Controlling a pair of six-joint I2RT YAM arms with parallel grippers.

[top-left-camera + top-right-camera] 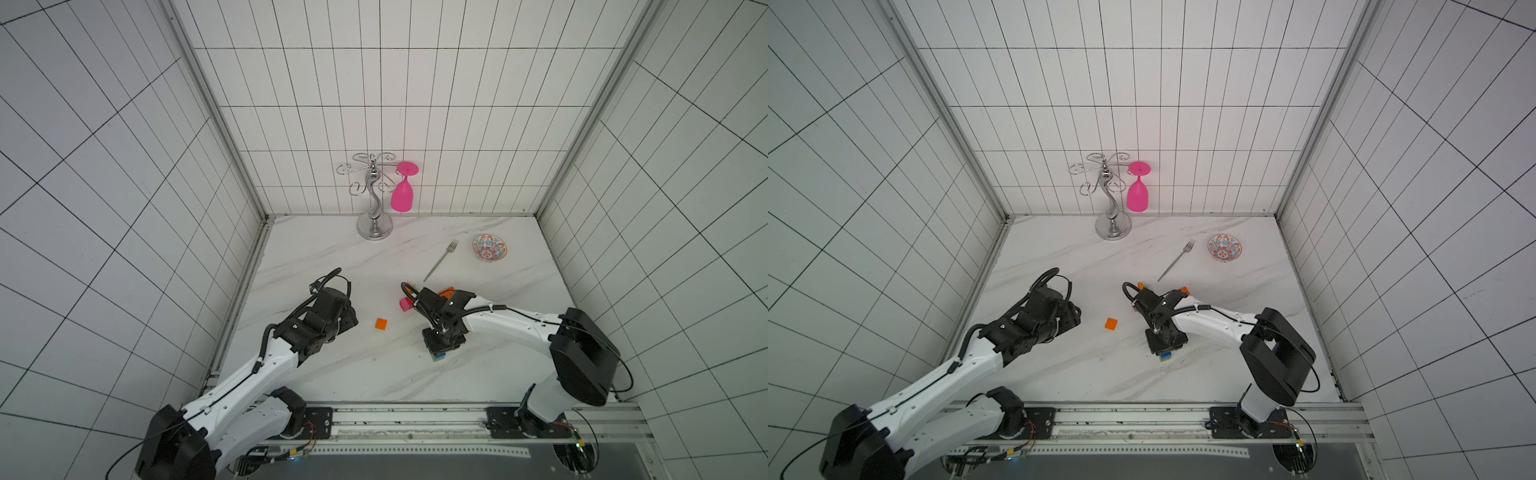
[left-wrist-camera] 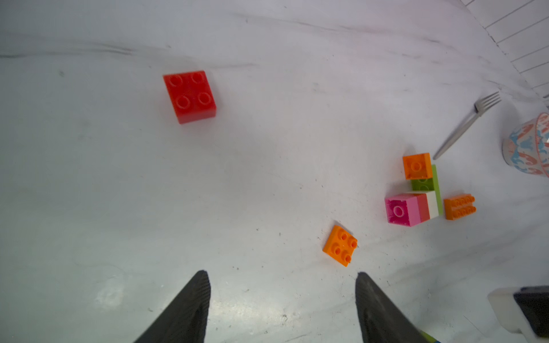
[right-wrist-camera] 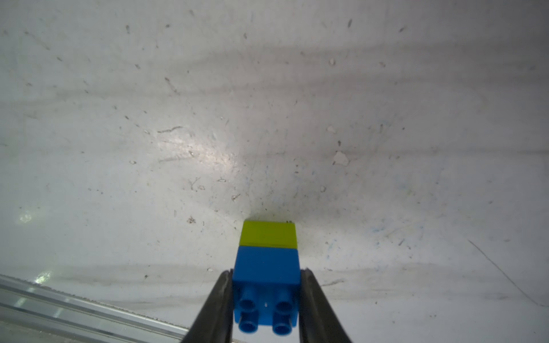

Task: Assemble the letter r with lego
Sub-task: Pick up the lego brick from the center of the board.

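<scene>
1. Left pincer: jaws stand wide apart with nothing between them, above bare worktop; in both top views the wrist housing hides its fingertips.
2. Red brick: square, four studs up, alone on the worktop; seen only in the left wrist view, not to be made out in either top view.
3. Orange square brick: flat, studs up, free between the two arms; near the left pincer, not touching it.
4. Stand: chrome, at the back wall; a pink glass hangs from it upside down.
5. Brick cluster: pink brick on its side, joined in a row with a red and a cream layer to a long green brick; a small orange brick sits at the green one's other end; a long orange brick lies just beside, apart; in the top views the right arm covers most of the cluster.
6. Right pincer: closed on the sides of a blue brick; a lime green brick is joined beneath it; whether that one touches the worktop cannot be told.
7. Fork and patterned bowl: near each other, apart; the bowl is cut off at the edge of the left wrist view.
</scene>
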